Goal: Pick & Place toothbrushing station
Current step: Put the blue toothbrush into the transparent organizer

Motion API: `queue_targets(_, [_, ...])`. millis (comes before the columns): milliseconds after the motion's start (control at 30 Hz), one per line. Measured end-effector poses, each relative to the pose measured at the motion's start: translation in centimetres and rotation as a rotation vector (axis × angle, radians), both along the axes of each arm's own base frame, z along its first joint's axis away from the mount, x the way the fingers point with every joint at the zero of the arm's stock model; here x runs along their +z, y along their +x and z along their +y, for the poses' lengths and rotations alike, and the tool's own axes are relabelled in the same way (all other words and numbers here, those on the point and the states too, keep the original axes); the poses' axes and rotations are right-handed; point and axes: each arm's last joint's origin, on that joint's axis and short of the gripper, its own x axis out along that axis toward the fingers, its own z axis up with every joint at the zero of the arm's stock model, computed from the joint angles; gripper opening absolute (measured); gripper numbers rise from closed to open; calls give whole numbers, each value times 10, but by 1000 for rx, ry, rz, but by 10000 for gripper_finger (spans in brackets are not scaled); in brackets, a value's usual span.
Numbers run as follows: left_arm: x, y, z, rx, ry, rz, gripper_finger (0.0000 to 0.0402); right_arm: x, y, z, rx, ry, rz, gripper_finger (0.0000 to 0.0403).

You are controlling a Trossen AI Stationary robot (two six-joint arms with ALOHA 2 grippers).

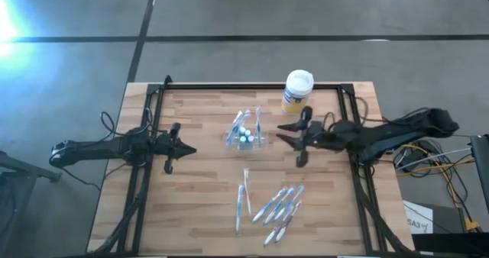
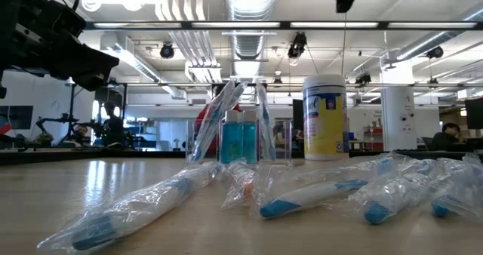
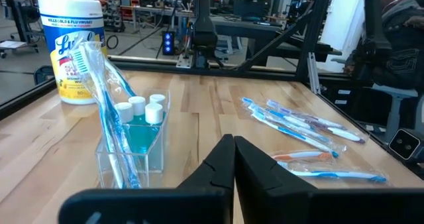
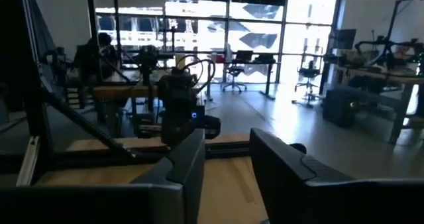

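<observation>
The toothbrushing station (image 1: 246,136) is a clear plastic holder that stands on its base at the table's middle. It holds upright toothbrushes and small blue bottles with white caps, and shows in the left wrist view (image 3: 132,148) and the low view (image 2: 245,138). My right gripper (image 1: 281,133) is open just to the holder's right and, in the low view, well above the table; its wrist view (image 4: 226,164) does not show the holder. My left gripper (image 1: 191,150) is shut and empty to the holder's left, pointing toward it (image 3: 233,159).
A yellow wipes canister with a white lid (image 1: 297,90) stands behind the holder at the far right. Several wrapped toothbrushes (image 1: 279,204) lie loose on the near half of the table, with two more (image 1: 244,191) to their left. A black frame (image 1: 252,87) edges the table.
</observation>
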Motion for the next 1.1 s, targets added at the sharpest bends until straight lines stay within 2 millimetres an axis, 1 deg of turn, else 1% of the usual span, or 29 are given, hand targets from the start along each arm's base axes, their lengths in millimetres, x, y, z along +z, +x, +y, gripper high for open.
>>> queue_targets(67, [0, 0, 0, 0, 0, 0, 6, 9, -15, -2, 0, 2, -26, 93])
queue_targets(167, [0, 0, 0, 0, 1, 0, 6, 19, -37, -5, -4, 6, -110, 60])
queue_targets(233, [0, 0, 0, 0, 1, -1, 10, 20, -49, -7, -4, 9, -142, 39])
queue_targets(300, [0, 0, 0, 0, 2, -1, 14, 17, -60, -8, -4, 12, -160, 19])
queue_targets(433, [0, 0, 0, -5, 32, -3, 12, 2, -76, -10, 0, 39, -184, 9])
queue_targets(500, [0, 0, 0, -8, 57, -6, 7, -8, -82, -11, 0, 47, -198, 9])
queue_targets(600, [0, 0, 0, -14, 81, -10, 4, -24, -93, -13, -8, 52, -266, 8])
queue_targets(733, [0, 0, 0, -17, 107, -12, 10, -47, -105, -15, -13, 40, -310, 8])
queue_targets(900, [1, 0, 0, -24, 160, -17, 24, -63, -111, -15, -4, 56, -307, 8])
queue_targets(1033, [2, 0, 0, -19, 175, -31, 21, -74, -112, -14, 37, 29, -287, 8])
queue_targets(1100, [4, 0, 0, -20, 219, -52, 17, -82, -113, -13, 65, 15, -270, 8])
